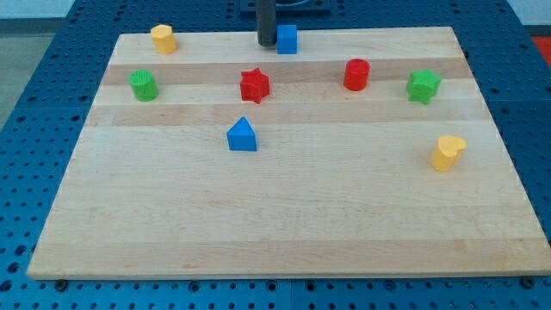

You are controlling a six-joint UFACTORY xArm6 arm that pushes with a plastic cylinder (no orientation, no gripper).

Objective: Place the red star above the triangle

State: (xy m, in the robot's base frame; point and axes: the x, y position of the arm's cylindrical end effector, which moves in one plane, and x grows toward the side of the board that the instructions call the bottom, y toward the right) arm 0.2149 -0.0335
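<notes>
Resting at the view's top edge of the wooden board (284, 232), my tip (266, 44) stood just left of the blue cube (287, 39), so close that I could not tell whether the two touched; being a bare rod, it had no jaws to open or clench and it grasped nothing; the red star (254, 85) lay below my tip and slightly to the view's left, apart from it, on the upper part of the board; the blue triangle (242, 135) sat below the star and a little further to the view's left, near it but not touching, so the star already lay toward the view's top from the triangle; a green cylinder (144, 85) stood well to the view's left of the star at about the same height; a red cylinder (355, 75) stood to the star's right, and a green star (423, 86) lay further right still, near the board's right side; a yellow block (163, 39) sat in the board's top left corner, its shape hard to make out; another yellow block (448, 152), perhaps heart-shaped, lay alone toward the view's right, below the green star; every block stood clear of its neighbours, save possibly the blue cube and my tip
</notes>
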